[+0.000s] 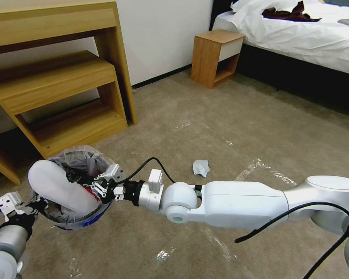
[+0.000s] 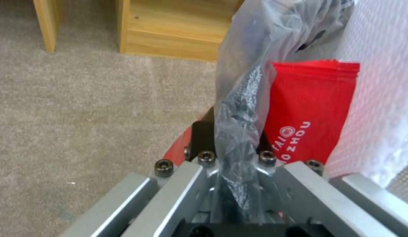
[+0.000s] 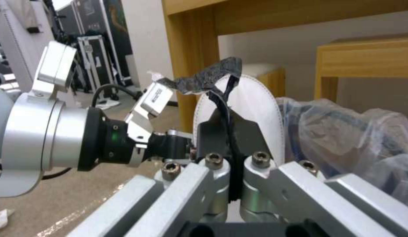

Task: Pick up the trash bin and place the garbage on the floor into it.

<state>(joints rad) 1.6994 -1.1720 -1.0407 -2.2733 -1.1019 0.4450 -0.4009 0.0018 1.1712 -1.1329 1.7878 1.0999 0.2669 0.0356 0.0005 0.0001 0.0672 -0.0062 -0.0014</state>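
The trash bin hangs off the carpet, its rim clamped in the left pincer. The right pincer, squeezed on a black plastic scrap, holds it over the bin, where a white slipper already lies. One tissue wad waits on the floor.

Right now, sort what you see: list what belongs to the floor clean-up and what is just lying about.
Part of the job:
- trash bin, held at its rim by the left claw
- white slipper, lying in the bin
- black plastic scrap, gripped by the right claw over the bin
- red wrapper inside the bin
- white tissue wad on the carpet

Just lying about:
- wooden desk
- bedside table
- bed
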